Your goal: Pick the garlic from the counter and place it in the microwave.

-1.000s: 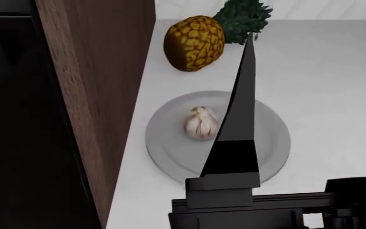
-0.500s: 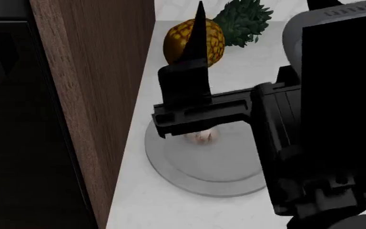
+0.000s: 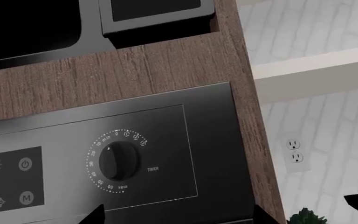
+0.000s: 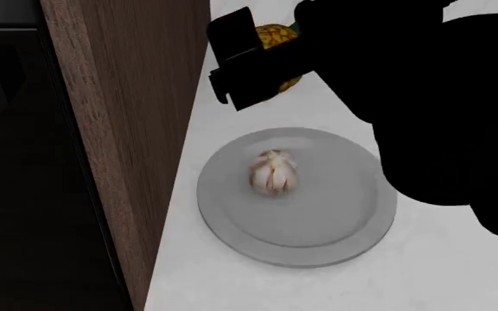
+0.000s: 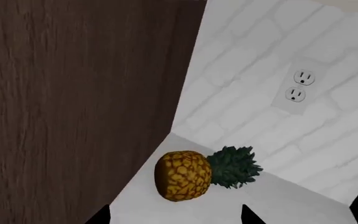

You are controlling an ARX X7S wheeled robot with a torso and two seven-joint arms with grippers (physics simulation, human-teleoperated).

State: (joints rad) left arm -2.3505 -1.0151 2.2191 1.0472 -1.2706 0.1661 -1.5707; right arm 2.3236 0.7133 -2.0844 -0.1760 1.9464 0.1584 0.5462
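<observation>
The garlic (image 4: 273, 172) sits upright near the middle of a round grey plate (image 4: 344, 227) on the counter (image 4: 456, 272), beside the wood cabinet side (image 4: 137, 129), with nothing touching it. A dark arm mass fills the head view above it, hiding most of the pineapple (image 5: 182, 175). The right gripper seems raised and aimed at that fruit, not down at the bulb; whether either gripper is parted I cannot tell, since only dark fingertip corners show

On the oven's control panel (image 3: 104, 154), the word "TIMER" stands beside the round dial (image 3: 118, 162), ringed by small minute numbers such as 10, 20 and 30. One round button (image 3: 26, 198) bears "M".
</observation>
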